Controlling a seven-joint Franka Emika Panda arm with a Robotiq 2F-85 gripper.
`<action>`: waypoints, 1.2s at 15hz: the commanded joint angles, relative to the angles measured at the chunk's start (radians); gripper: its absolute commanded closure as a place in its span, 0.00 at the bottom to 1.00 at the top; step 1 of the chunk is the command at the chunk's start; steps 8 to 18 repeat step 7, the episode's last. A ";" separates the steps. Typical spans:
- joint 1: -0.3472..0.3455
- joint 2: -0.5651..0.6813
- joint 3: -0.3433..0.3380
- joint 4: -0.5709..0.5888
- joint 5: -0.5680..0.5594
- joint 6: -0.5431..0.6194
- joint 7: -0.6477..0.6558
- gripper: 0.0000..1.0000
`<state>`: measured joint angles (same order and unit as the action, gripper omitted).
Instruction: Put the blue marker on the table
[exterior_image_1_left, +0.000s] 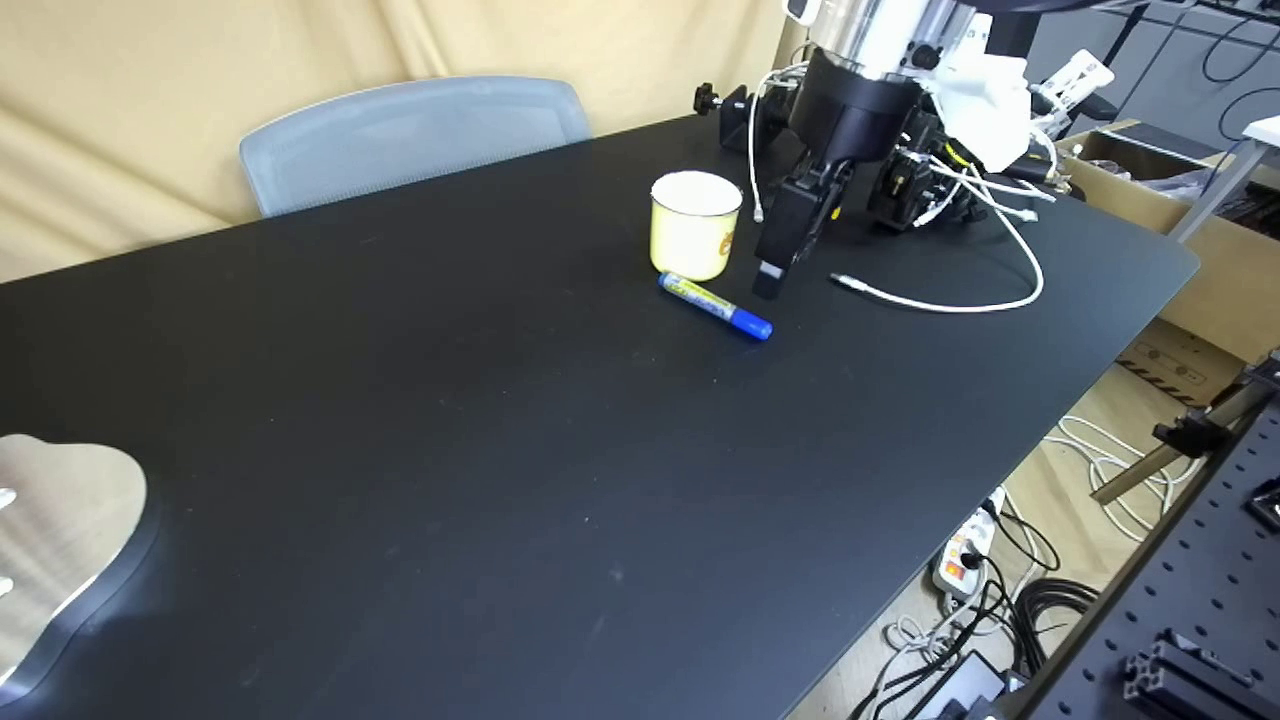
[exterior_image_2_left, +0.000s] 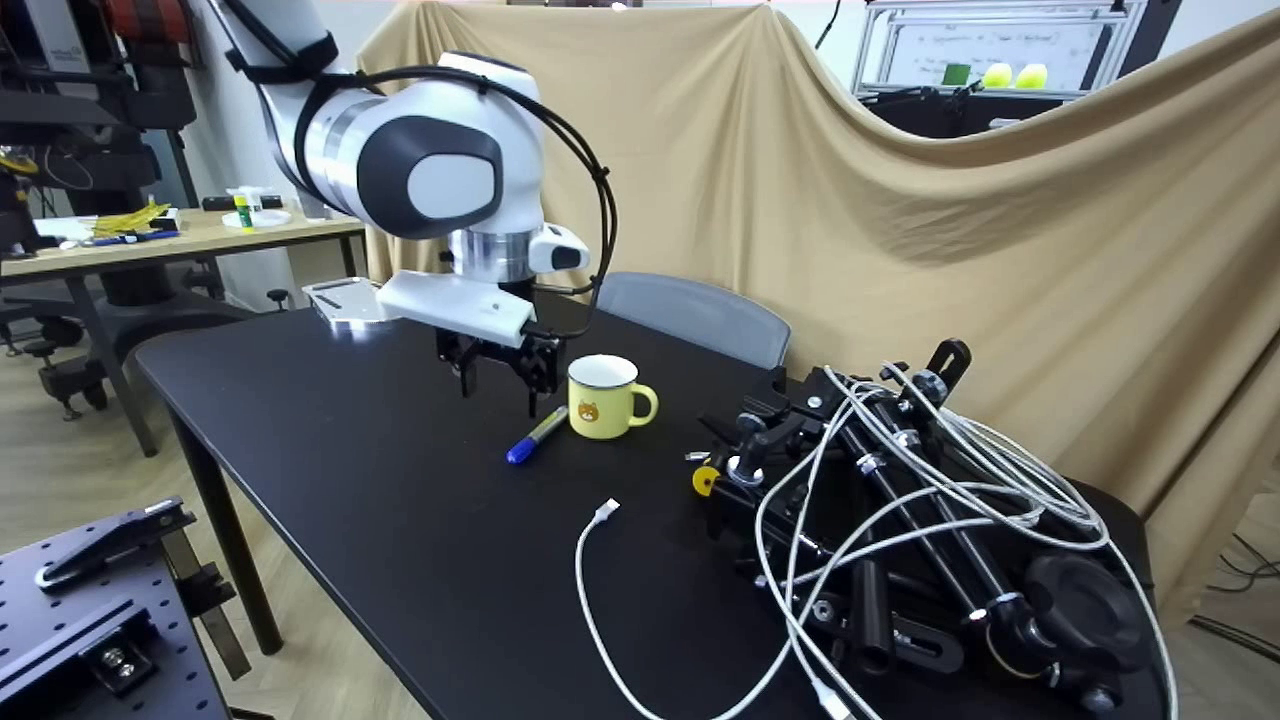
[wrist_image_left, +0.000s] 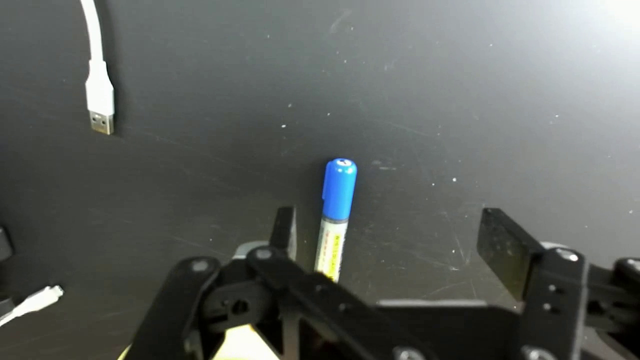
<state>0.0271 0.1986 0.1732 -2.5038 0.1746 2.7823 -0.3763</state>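
The blue marker (exterior_image_1_left: 716, 305) lies flat on the black table (exterior_image_1_left: 450, 450), its blue cap pointing away from the cream-yellow cup. It also shows in an exterior view (exterior_image_2_left: 538, 435) and in the wrist view (wrist_image_left: 335, 215), where the gripper's linkage hides its rear end. My gripper (wrist_image_left: 387, 225) is open and empty. In the wrist view the marker shows between the two fingers, closer to the left one. In an exterior view the gripper (exterior_image_2_left: 500, 392) hangs above the table close to the marker. In an exterior view only one finger shows clearly.
The cup (exterior_image_2_left: 602, 405) stands beside the marker's rear end. White cables (exterior_image_2_left: 590, 600) and black clamp hardware (exterior_image_2_left: 930, 530) lie on the table near the cup. A metal plate (exterior_image_1_left: 70, 530) sits at the table's far end. A chair back (exterior_image_1_left: 420, 140) stands behind the table.
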 joint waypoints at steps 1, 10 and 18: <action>0.001 -0.043 -0.028 0.015 -0.029 -0.124 0.102 0.00; 0.008 -0.079 -0.075 0.037 -0.031 -0.214 0.222 0.00; 0.008 -0.079 -0.075 0.037 -0.031 -0.214 0.222 0.00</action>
